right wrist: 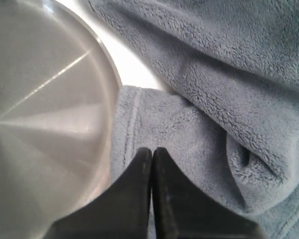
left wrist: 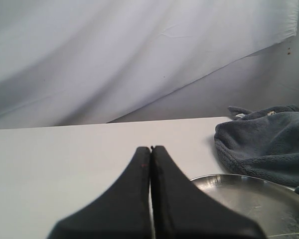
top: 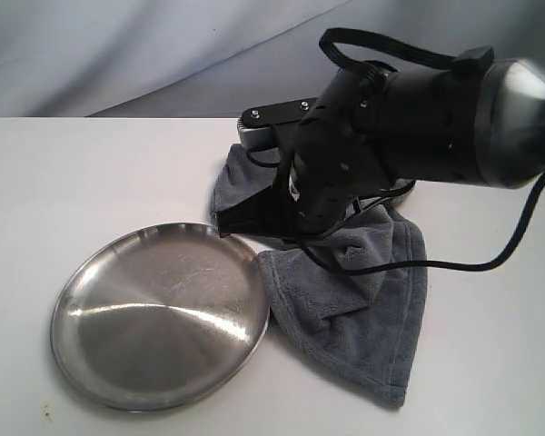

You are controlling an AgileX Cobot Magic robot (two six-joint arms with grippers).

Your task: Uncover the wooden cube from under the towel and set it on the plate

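The silver plate (top: 159, 318) lies empty at the front left of the white table. To its right the blue-grey towel (top: 363, 309) lies bunched in folds, one corner touching the plate's rim. The wooden cube is hidden; no part of it shows. My right gripper (top: 225, 221) hangs low over the towel's near-plate edge, shut and holding nothing. In the right wrist view its tips (right wrist: 152, 149) sit just above the towel's hem (right wrist: 132, 124), beside the plate (right wrist: 40, 124). My left gripper (left wrist: 151, 148) is shut and empty over bare table, with the plate (left wrist: 249, 199) and towel (left wrist: 269, 139) off to one side.
The right arm's bulky black body (top: 436, 118) covers the towel's far half. Its black cable (top: 409, 266) trails across the towel. A draped grey backdrop (top: 118, 54) stands behind the table (top: 73, 173). The left arm is out of the exterior view.
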